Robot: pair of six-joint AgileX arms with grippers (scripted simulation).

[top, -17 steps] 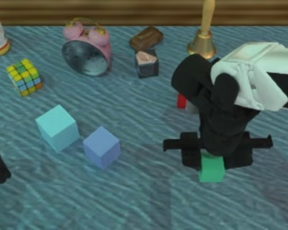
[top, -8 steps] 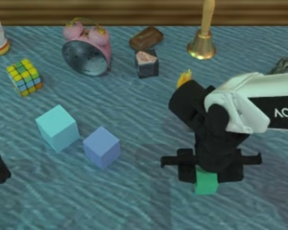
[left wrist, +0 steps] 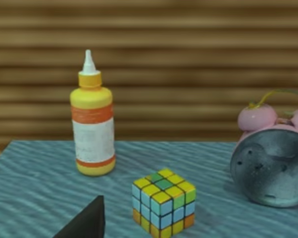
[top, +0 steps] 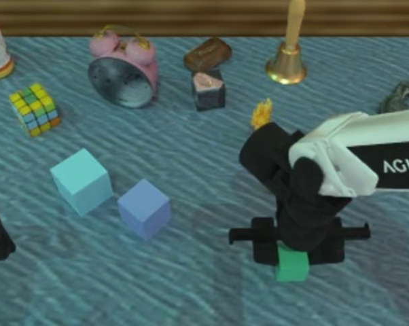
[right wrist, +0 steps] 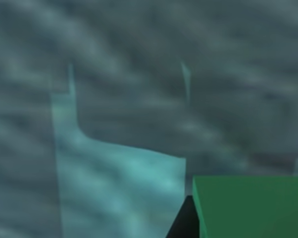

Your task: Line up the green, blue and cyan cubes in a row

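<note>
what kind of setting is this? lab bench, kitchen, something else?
Looks like a rendered tabletop test scene, not a real room: a teal rippled table against a brown slatted wall, strewn with unrelated props, such as a pink alarm clock, a bell and a puzzle cube.

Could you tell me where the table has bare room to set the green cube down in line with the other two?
Bare cloth runs from the blue cube to the right claw over the green cube, and along the near edge. The far side is crowded: alarm clock, dark cube, bell.
</note>
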